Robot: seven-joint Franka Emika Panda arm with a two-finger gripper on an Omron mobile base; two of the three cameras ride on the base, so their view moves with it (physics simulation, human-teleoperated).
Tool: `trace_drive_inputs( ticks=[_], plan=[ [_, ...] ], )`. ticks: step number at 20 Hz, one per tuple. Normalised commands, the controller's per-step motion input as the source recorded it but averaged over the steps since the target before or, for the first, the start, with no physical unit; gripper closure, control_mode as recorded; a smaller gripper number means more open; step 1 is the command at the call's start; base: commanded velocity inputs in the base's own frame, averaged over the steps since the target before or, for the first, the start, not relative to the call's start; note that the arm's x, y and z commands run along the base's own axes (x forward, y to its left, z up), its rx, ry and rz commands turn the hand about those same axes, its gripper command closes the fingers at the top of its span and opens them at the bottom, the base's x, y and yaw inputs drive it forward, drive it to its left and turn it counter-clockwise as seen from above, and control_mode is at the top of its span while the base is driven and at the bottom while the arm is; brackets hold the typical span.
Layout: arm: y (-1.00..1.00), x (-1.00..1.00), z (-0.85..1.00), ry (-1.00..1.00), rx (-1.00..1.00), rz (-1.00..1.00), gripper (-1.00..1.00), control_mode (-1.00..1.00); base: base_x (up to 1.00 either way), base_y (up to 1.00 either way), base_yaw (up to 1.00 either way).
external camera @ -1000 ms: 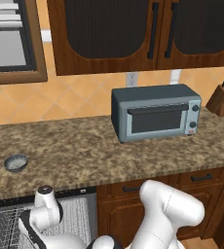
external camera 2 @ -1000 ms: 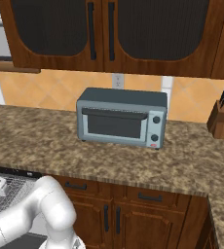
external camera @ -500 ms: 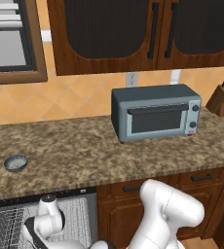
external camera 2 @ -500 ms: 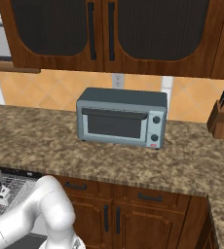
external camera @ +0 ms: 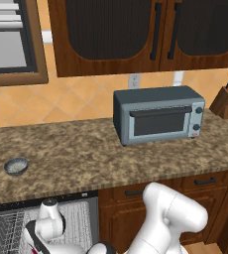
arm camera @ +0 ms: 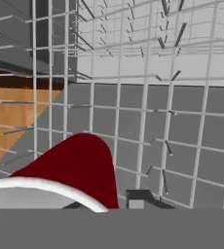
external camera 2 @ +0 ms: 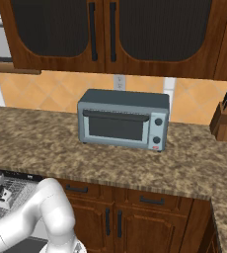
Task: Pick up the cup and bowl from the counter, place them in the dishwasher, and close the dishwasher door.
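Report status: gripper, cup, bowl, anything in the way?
Gripper down in the dishwasher rack, shut on the cup. Bowl on the counter, not yet picked. Nothing in the way.

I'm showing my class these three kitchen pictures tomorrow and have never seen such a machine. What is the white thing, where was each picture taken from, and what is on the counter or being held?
The white thing is a robot arm in a computer-drawn kitchen. Two pictures come from cameras behind it, left and right. The third comes from a camera on its hand, looking along the gripper into the dishwasher rack. On the counter stand a toaster oven, a knife block and a small grey bowl. The gripper is nearly closed on the rim of the red cup, low over the wire rack.
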Motion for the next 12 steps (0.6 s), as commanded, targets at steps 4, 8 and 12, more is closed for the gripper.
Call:
trace_drive_inputs(
  ticks=[4, 8, 12],
  plan=[
    [0.16, 0.0, -0.07, 0.0, 0.0, 0.0, -1.0, -1.0, 0.0, 0.0, 0.0],
    [0.06, 0.0, 0.04, 0.0, 0.0, 0.0, -1.0, -1.0, 0.0, 0.0, 0.0],
    [0.0, 0.0, 0.56, -0.02, 0.03, 0.0, -1.0, -1.0, 0.0, 0.0, 0.0]
  ],
)
